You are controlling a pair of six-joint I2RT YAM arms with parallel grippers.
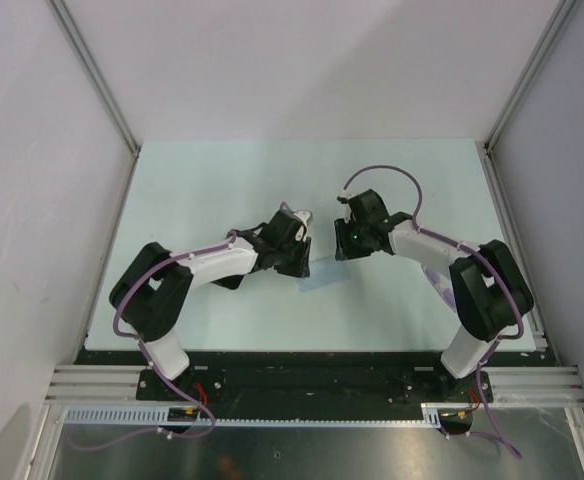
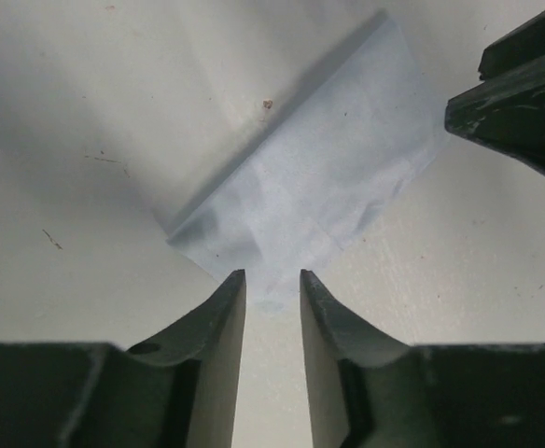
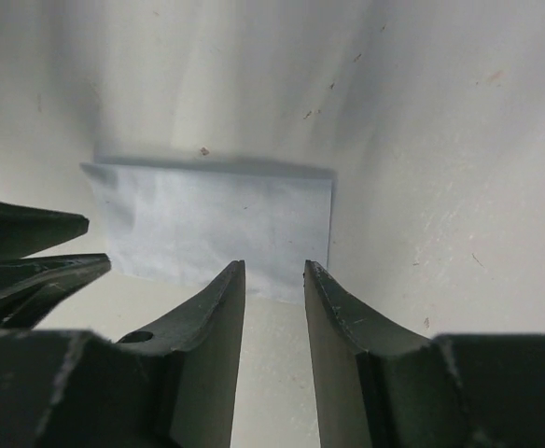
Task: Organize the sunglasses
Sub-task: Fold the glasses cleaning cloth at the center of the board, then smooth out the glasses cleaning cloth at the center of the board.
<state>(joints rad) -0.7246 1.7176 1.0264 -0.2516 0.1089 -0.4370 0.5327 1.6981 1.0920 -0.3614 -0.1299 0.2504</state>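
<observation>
Both arms are reaching inward and meeting over the middle of the surface [image 1: 222,180].

Left pincer [image 2: 272,276] is sitting low with its fingers narrowly parted and gripping nothing. The near corner of the light blue cloth [image 2: 319,159] is lying right at its tips. Right pincer [image 3: 274,267] is likewise narrowly parted and empty, lining up on a straight edge of the cloth from the other side. Each wrist view is catching the other pincer's dark fingers at its margin, so the two are working close together but apart.

Sunglasses are not clearly identifiable in any view. Whether the arms are hiding them from overhead, I cannot tell.

The cloth is lying flat, and a faint band across it is hinting at a fold. My reading is that two pincers are coming at one limp sheet because one hold would let it droop and bunch. The cloth work looks like a side step of the tidying.

The cloth's borders are lying flush, so a finger is likely needing to scrape under one or pinch up a pucker. Room is opening toward the far edge and both sides, and the enclosure walls [image 1: 32,150] are standing well apart. The tight spot is the gap between the pincers themselves.
</observation>
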